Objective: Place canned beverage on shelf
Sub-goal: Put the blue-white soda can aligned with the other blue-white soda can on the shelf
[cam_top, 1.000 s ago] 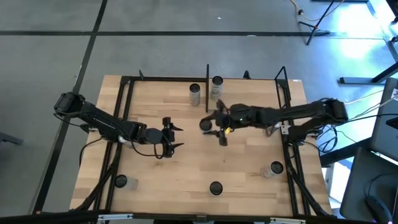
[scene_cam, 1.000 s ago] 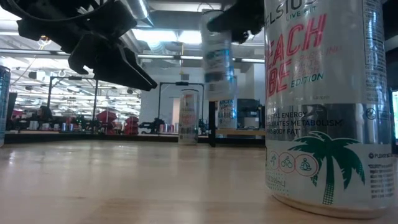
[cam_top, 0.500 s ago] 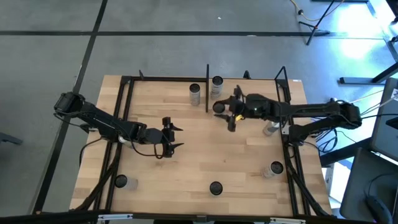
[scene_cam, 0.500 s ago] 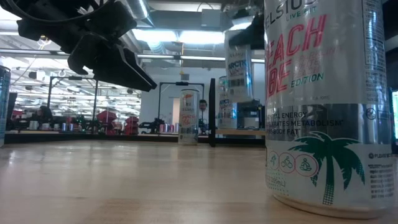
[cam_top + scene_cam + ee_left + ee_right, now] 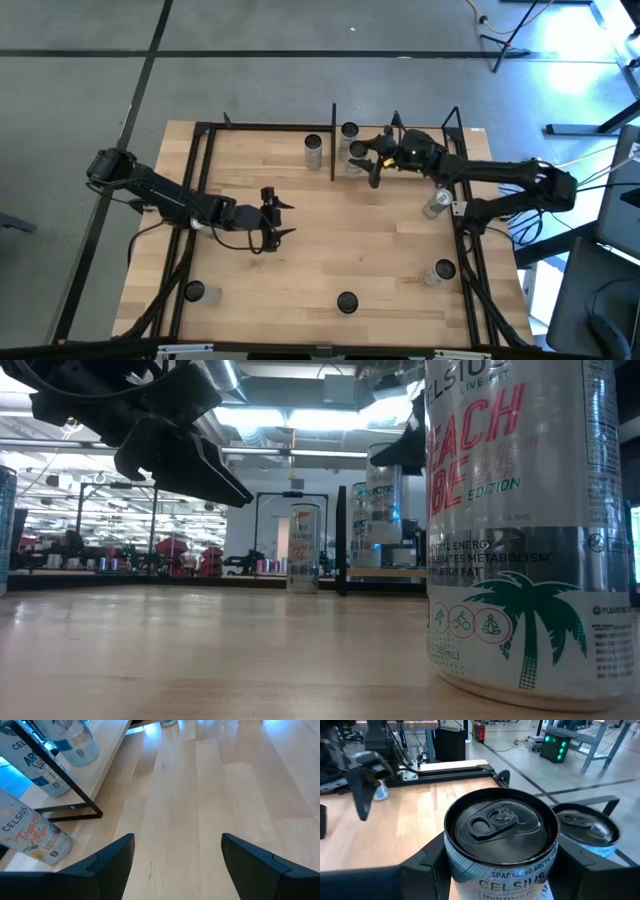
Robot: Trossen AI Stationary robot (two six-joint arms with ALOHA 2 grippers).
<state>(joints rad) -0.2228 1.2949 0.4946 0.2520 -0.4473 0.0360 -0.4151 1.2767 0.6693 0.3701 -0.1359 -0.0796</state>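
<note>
My right gripper (image 5: 362,157) is shut on a silver-and-blue Celsius can (image 5: 501,822) and holds it over the left end of the shelf (image 5: 385,572), a narrow wood plank with black posts at the table's far edge. A second can (image 5: 348,131) stands upright on the plank next to it. A third can (image 5: 313,150) stands on the table just left of the shelf's post. My left gripper (image 5: 277,220) hangs open and empty over the table's middle left. My right gripper pinches the can's side wall (image 5: 451,865) just under the top rim, one finger (image 5: 427,865) on each side. The fingers come from the table's right side. The can is upright, top up, clear above the shelf plank (image 5: 383,490).
Loose cans stand on the table: a large one close to the low camera (image 5: 520,520), which also shows in the high view (image 5: 346,301), and others at the near left (image 5: 195,292), near right (image 5: 440,272) and right (image 5: 435,205). A black frame runs round the table's edge.
My right gripper has carried the can from over the table's middle toward the far edge and a little right, to the shelf's left end beside the can there. The can has stayed upright in the hold.
</note>
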